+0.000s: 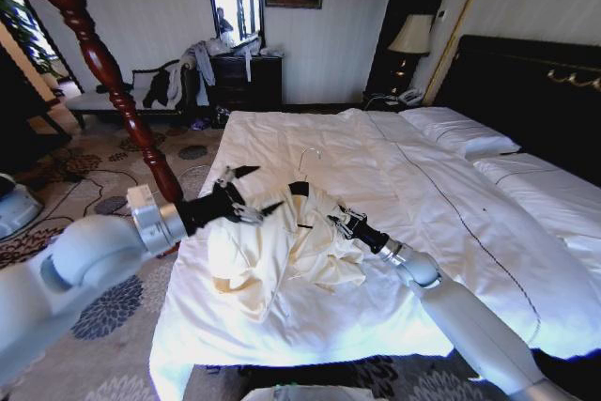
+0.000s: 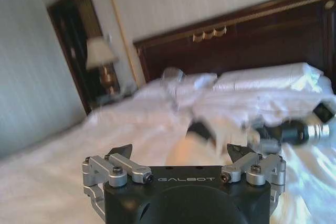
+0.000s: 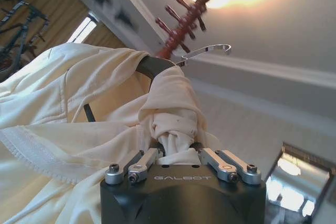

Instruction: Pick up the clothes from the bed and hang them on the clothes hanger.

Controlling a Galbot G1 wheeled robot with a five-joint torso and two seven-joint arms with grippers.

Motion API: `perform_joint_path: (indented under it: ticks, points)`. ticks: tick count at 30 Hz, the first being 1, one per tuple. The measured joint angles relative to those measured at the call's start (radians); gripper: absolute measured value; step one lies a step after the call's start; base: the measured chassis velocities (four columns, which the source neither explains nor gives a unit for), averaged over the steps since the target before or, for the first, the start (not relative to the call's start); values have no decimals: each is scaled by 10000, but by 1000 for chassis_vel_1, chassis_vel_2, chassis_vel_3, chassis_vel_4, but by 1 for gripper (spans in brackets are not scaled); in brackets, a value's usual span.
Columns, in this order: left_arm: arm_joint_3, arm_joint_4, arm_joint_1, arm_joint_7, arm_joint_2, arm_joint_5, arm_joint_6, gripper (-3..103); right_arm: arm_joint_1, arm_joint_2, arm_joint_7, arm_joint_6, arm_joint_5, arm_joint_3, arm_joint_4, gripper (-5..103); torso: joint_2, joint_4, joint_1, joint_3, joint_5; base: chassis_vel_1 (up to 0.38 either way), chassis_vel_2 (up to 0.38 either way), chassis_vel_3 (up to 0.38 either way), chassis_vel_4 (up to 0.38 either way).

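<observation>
The right hand (image 1: pixel 344 223) was clamped on a bunched fold of the cream shirt (image 1: pixel 282 255), probably pinning it over the black clothes hanger (image 3: pixel 152 65) so it stayed draped. Both lay near the foot of the bed (image 1: pixel 441 204). The left hand (image 1: pixel 246 192) hovered beside them, jaws spread, empty. The reddish wooden pole (image 1: pixel 113 72) rose close beside the left arm

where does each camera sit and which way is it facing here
Head: high on the robot, looking down at the wide white bed; both arms show, open left hand beside the cream long-sleeved shirt.
Left wrist: behind the left hand, facing the dark headboard.
Right wrist: behind the right hand, shut on the shirt, looking up past the slim black hanger.
Shared: shirt, hanger.
</observation>
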Motion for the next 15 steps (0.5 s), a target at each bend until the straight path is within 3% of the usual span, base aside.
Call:
perform_joint_path:
  ticks: [3, 11, 15]
  points:
    - [168, 367, 115, 495, -3, -326, 167, 100, 9, -33, 111, 56, -259, 58, 296, 20, 0, 0, 0, 0, -2, 0, 0, 0, 0]
    - [519, 720, 174, 1131, -100, -471, 151, 103, 52, -117, 157, 182, -878, 153, 796, 20, 0, -1, -1, 0, 1, 0, 0, 0, 0]
    - [620, 817, 229, 1462, -148, -454, 50, 93, 130, -78, 155, 252, -1284, 118, 872, 20, 0, -1, 0, 0, 1, 0, 0, 0, 0]
